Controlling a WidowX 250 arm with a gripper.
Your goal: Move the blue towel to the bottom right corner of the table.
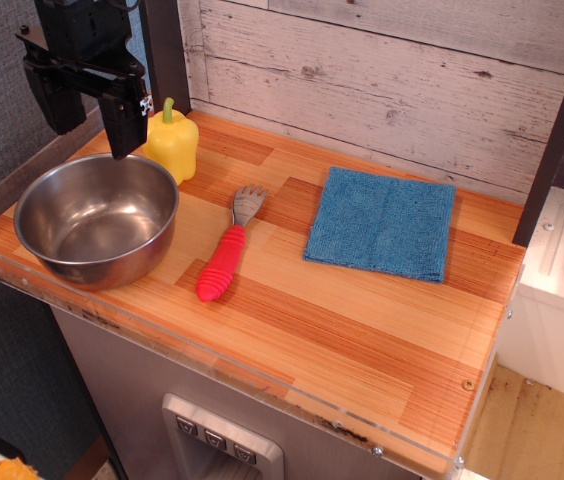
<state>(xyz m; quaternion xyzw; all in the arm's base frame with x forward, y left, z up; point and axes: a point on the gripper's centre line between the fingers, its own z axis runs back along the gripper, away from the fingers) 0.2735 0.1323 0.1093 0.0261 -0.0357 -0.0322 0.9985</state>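
The blue towel lies flat on the table, toward the far right, near the back wall. My gripper hangs high at the far left, above the steel bowl and beside the yellow pepper, far from the towel. Its two black fingers point down with a gap between them and nothing in it.
A steel bowl stands at the left. A yellow toy pepper sits behind it. A metal fork with a red handle lies mid-table, left of the towel. A clear acrylic rim runs along the front edge. A whitewashed plank wall stands behind.
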